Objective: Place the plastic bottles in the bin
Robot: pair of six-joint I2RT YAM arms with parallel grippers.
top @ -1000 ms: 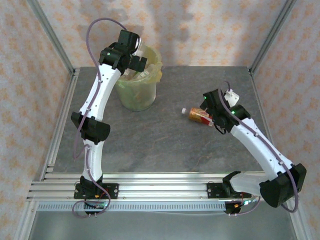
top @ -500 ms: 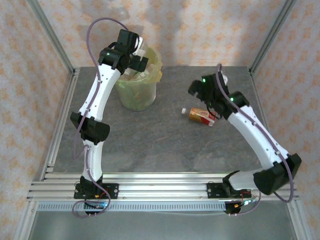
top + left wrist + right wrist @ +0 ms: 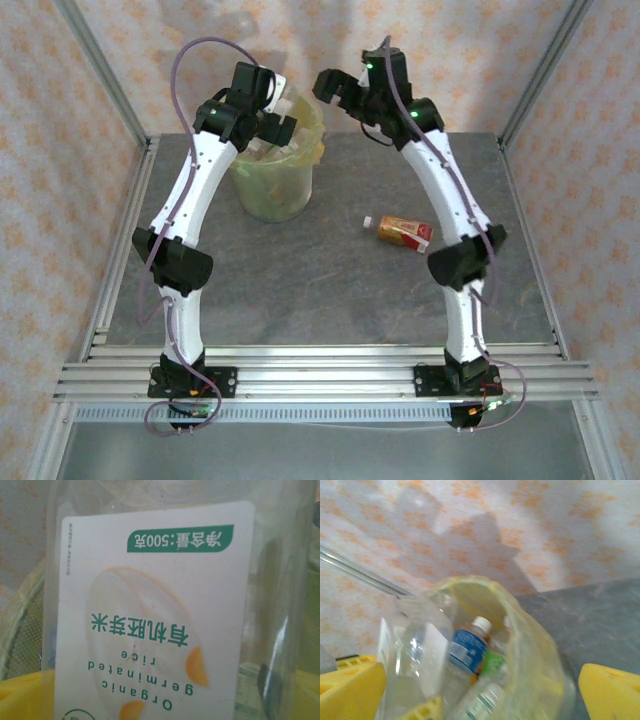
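The bin (image 3: 272,190), a pale bucket with a yellow-green bag, stands at the back left. My left gripper (image 3: 270,118) hangs over its rim. Its jaws are wide, and a large clear white-labelled bottle (image 3: 155,610) stands between the yellow fingers (image 3: 20,695). That large bottle (image 3: 415,655) rises upright from the bin's left side. My right gripper (image 3: 335,90) hovers open and empty just right of the bin, and the bin's rim (image 3: 530,625) lies between its fingers only in its wrist view. Inside lie a blue-labelled bottle (image 3: 469,650) and a green-labelled one (image 3: 492,662). One orange-labelled bottle (image 3: 403,232) lies on the table.
The grey tabletop (image 3: 330,290) is fenced by metal frame posts at the back corners and a rail along the near edge. A patterned wall stands close behind the bin.
My right arm swung up and back from beside the lying orange-labelled bottle to the bin, still open and empty. That bottle stayed put. My left arm barely moved.
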